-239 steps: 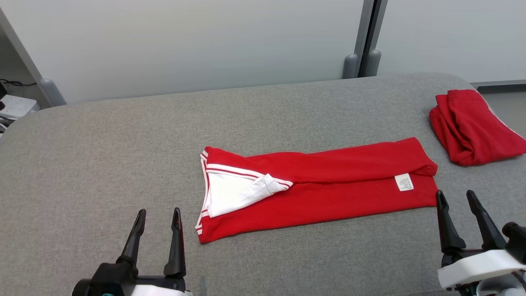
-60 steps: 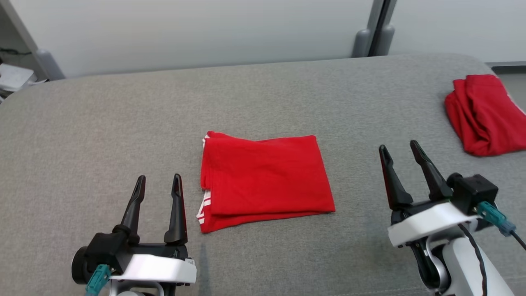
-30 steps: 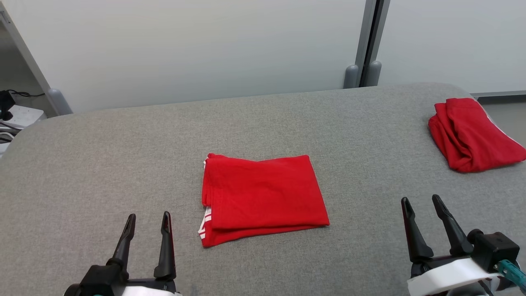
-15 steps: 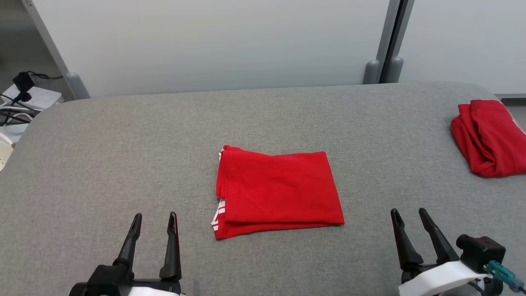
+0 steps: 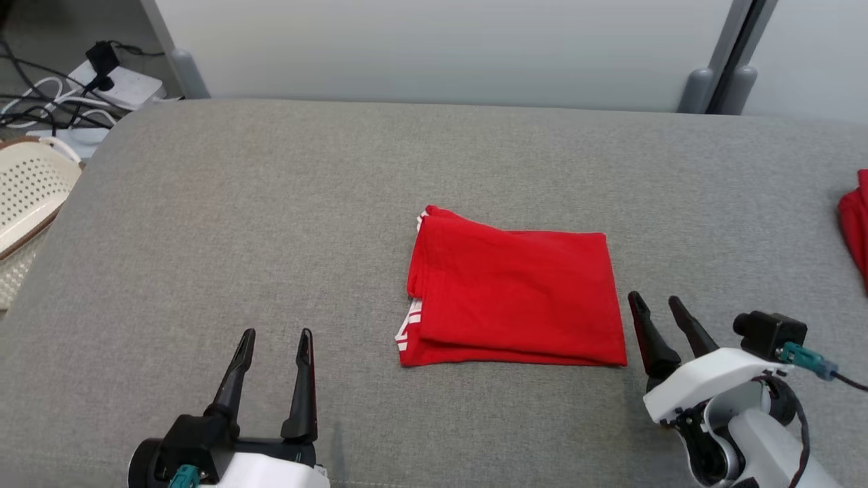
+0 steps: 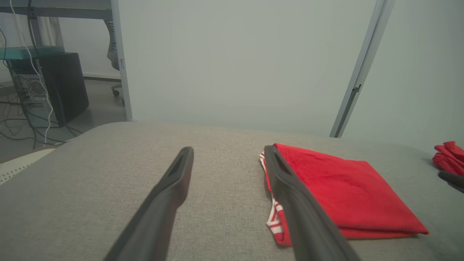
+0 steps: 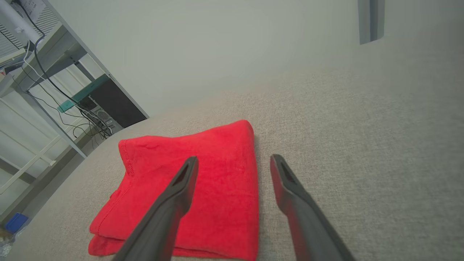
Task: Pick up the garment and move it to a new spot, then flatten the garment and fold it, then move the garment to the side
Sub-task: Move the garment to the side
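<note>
The red garment (image 5: 515,288) lies folded into a flat rectangle near the middle of the grey table (image 5: 271,203), white-striped trim showing at its left edge (image 6: 272,217). My right gripper (image 5: 654,303) stands open just beside the garment's right edge, its left finger over the cloth (image 7: 203,181) in the right wrist view. My left gripper (image 5: 277,337) is open near the front edge, left of the garment (image 6: 337,188), holding nothing.
A second red garment (image 5: 856,224) lies bundled at the table's far right edge. Off the table's left side sit a cream perforated basket (image 5: 27,190) and a power strip with cables (image 5: 108,74). A pale wall runs behind.
The head camera has swung left, shifting everything rightward in view. My right gripper has come up close to the folded garment's right edge. The garment itself stays put.
</note>
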Motion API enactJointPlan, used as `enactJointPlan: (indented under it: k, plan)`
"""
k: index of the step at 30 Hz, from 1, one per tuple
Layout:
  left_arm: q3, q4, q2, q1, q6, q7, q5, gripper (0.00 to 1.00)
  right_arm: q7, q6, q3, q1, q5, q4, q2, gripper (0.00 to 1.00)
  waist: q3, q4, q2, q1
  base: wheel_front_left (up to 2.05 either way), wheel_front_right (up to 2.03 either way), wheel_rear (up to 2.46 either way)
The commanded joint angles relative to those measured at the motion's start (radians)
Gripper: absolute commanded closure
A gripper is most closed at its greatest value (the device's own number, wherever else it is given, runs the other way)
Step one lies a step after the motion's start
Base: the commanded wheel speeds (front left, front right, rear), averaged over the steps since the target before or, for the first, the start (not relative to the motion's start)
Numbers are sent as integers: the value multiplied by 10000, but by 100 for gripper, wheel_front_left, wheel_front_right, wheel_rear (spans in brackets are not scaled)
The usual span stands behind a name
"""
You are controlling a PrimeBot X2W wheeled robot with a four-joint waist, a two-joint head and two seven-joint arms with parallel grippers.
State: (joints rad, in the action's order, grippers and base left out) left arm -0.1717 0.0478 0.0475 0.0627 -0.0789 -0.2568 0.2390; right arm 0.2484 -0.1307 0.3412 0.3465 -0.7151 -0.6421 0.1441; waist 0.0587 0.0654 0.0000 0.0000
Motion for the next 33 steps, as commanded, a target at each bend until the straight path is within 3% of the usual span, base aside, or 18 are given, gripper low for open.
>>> enactJointPlan:
  k: [1,12,24,25,26,27,28,33]
  plan:
    - [275,-250,28,-565,47,-49,25,0,133,0,303,514,-222,-57,169,0,309,314,0,0,0,0,0]
    - [-18,-261,28,-935,-29,-49,45,0,111,0,1556,2002,-1548,-2429,552,0,892,1001,0,0,0,0,0]
    - [-228,-319,28,-1221,-135,-49,67,0,-171,0,2367,2648,-2959,-3834,632,0,1146,1536,0,0,0,0,0]
    - [-240,-340,28,-1254,-169,-49,85,0,-224,0,2499,2649,-3093,-3998,619,36,1144,1622,0,0,0,0,0]
    - [-237,-362,28,-1261,-189,-49,95,0,-233,0,2547,2662,-3169,-4052,609,56,1150,1649,0,0,0,0,0]
    - [-238,-382,28,-1260,-202,-49,103,0,-224,0,2587,2684,-3243,-4072,599,88,1153,1668,0,0,0,0,0]
    - [-239,-399,28,-1252,-212,-49,108,0,-204,0,2646,2712,-3289,-4062,605,100,1162,1681,0,0,0,0,0]
    - [-241,-415,28,-1221,-240,-49,103,0,51,0,2961,2972,-3207,-3644,817,100,1168,1711,0,0,0,0,0]
